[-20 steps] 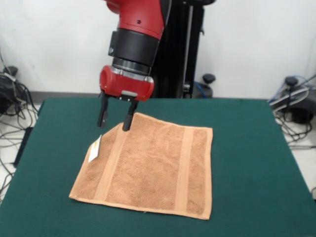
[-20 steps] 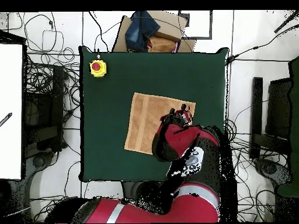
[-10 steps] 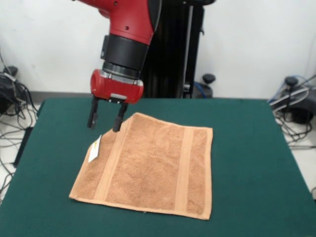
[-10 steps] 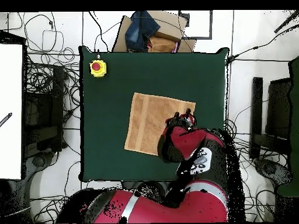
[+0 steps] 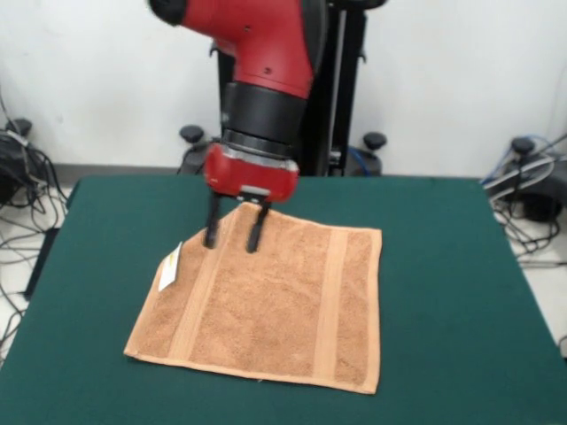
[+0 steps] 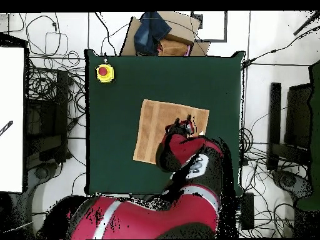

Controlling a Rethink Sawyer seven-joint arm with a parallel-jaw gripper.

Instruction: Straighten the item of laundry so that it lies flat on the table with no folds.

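Observation:
The item of laundry (image 5: 283, 301) is an orange-tan towel lying spread on the green table (image 5: 443, 266). It has two flat woven bands and a white tag (image 5: 170, 266) on its left edge. Its far left corner runs off at a slant instead of making a square corner. My gripper (image 5: 232, 236) stands open just above that far left part, one finger over the left band, with nothing between the fingers. In the overhead view the gripper (image 6: 182, 125) and the red arm cover the towel's (image 6: 156, 128) lower right part.
A yellow box with a red button (image 6: 104, 72) sits near one corner of the table (image 6: 112, 162). A cardboard box with dark blue cloth (image 6: 164, 30) stands just off the table's far edge. Cables lie on the floor around.
The gripper has moved from beside the towel's far left corner to the right and down, and now hangs over the towel itself. The towel has not moved.

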